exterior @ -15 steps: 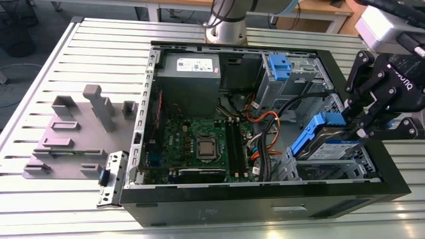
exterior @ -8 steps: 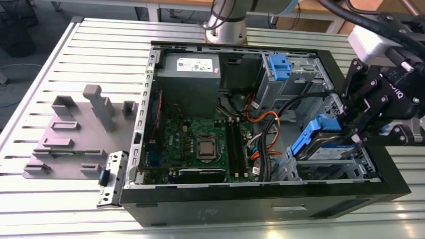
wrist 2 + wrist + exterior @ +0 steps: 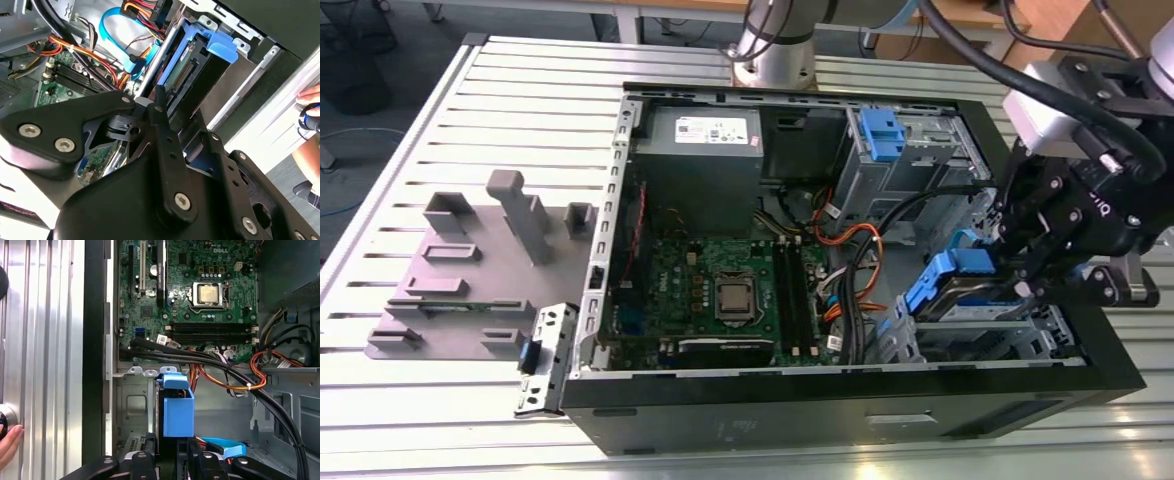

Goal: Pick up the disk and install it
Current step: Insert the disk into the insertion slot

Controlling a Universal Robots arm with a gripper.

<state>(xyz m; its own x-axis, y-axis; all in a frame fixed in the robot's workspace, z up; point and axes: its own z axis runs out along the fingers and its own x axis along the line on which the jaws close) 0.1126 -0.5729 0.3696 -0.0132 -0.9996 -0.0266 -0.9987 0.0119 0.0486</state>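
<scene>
The disk (image 3: 958, 292) is a silver drive in a blue plastic carrier. It sits tilted at the mouth of the drive cage (image 3: 987, 335), in the open computer case's corner nearest the exterior view's right. My gripper (image 3: 1017, 283) hangs right over it and is shut on the disk at its outer end. In the second wrist view a black finger (image 3: 160, 107) lies along the disk (image 3: 192, 67), whose blue handle (image 3: 223, 48) points away. In the first wrist view the blue carrier (image 3: 178, 412) rises from between my gripper (image 3: 170, 449) fingers.
The open case (image 3: 841, 400) holds a motherboard (image 3: 720, 290), a grey power-supply box (image 3: 700, 150), another blue carrier (image 3: 881, 135) and orange and black cables (image 3: 225, 372) close to the cage. A grey fixture (image 3: 467, 280) stands on the slatted table. A person's hand (image 3: 7, 440) rests nearby.
</scene>
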